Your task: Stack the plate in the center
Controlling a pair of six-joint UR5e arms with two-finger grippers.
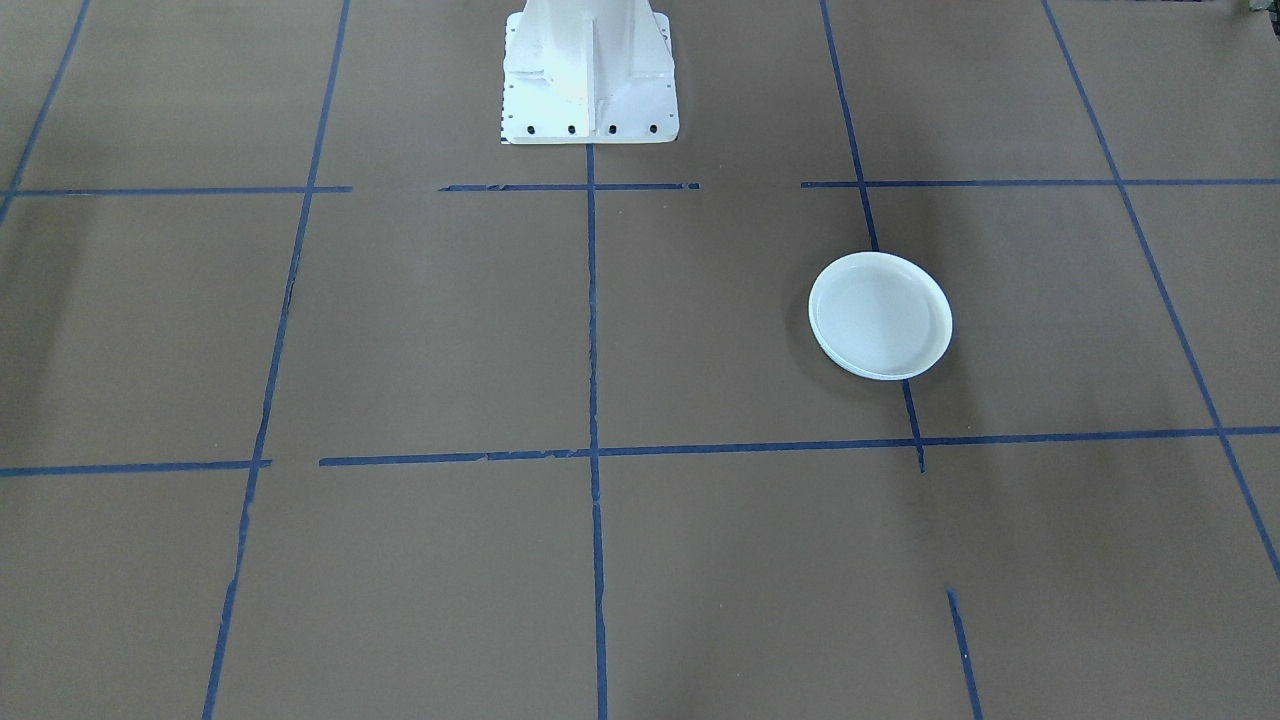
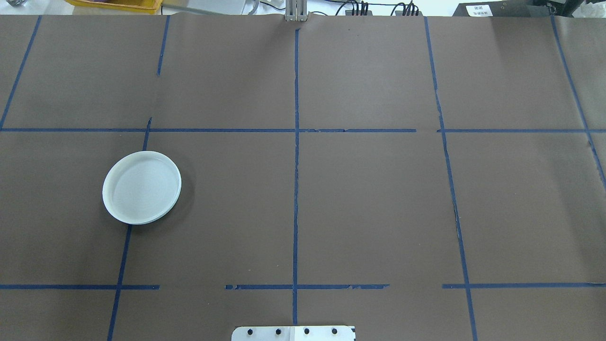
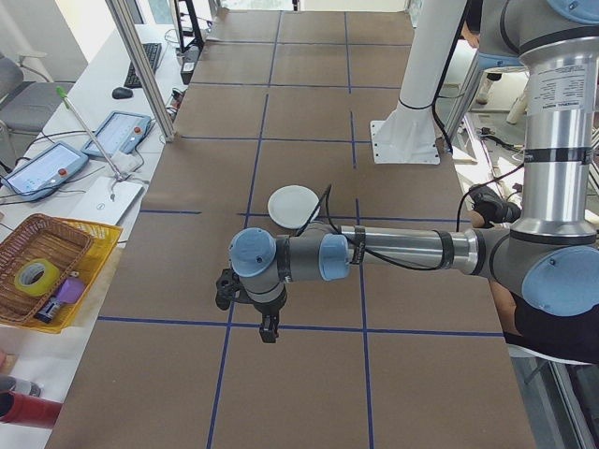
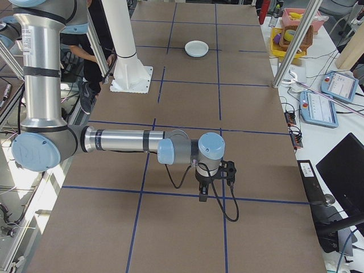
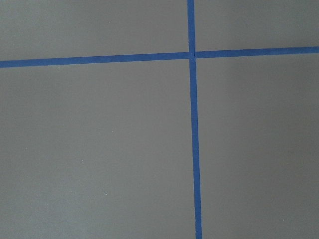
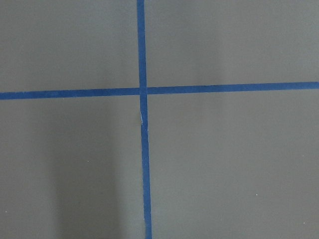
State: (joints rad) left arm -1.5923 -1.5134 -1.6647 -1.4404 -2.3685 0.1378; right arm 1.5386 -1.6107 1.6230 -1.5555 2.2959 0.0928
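Observation:
A round white plate lies on the brown table on the robot's left side, and also shows as the plate. I cannot tell from its edge whether it is a single plate or rests on another, nor whether it is the center plate. The left gripper hangs over the table near the camera's end, well short of the plate, and I cannot tell whether it is open or shut. The right gripper hangs over the opposite end, far from the plate, its state likewise unclear. Both wrist views show only bare table and blue tape.
Blue tape lines divide the table into squares. The white robot base stands at the table's middle edge. Off the table are a yellow tray with a wicker basket, teach pendants and a person beside the base.

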